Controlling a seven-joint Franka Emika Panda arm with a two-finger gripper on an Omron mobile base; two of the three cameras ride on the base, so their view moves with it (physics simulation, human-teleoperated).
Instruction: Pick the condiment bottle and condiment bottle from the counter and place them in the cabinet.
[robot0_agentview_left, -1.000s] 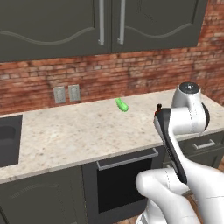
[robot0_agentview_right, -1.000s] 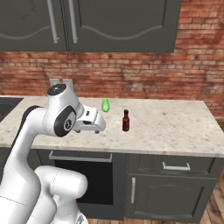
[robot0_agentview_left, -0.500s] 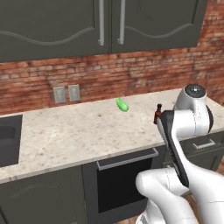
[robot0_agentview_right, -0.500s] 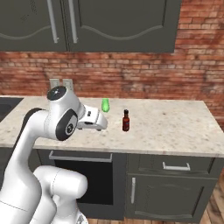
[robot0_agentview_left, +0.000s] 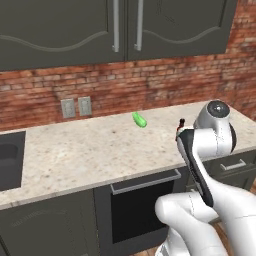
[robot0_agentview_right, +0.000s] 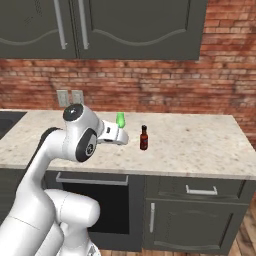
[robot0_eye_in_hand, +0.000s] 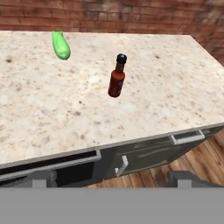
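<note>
Brick-backed counter (robot0_eye_in_hand: 183, 87) holds an upright brown bottle (robot0_eye_in_hand: 117, 77) and a green bottle (robot0_eye_in_hand: 61, 44) lying well apart; gripper (robot0_eye_in_hand: 112, 178) hovers, jaws apart, empty.

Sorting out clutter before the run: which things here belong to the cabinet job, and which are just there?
Job:
- red condiment bottle, upright on the counter
- green condiment bottle, lying down
- cabinet, doors shut
- tool, open, empty

Just there:
- wall outlets
- sink
- drawer

Red-brown bottle (robot0_eye_in_hand: 117, 78), black cap; green bottle (robot0_eye_in_hand: 61, 45); speckled beige counter (robot0_eye_in_hand: 166, 83).
</note>
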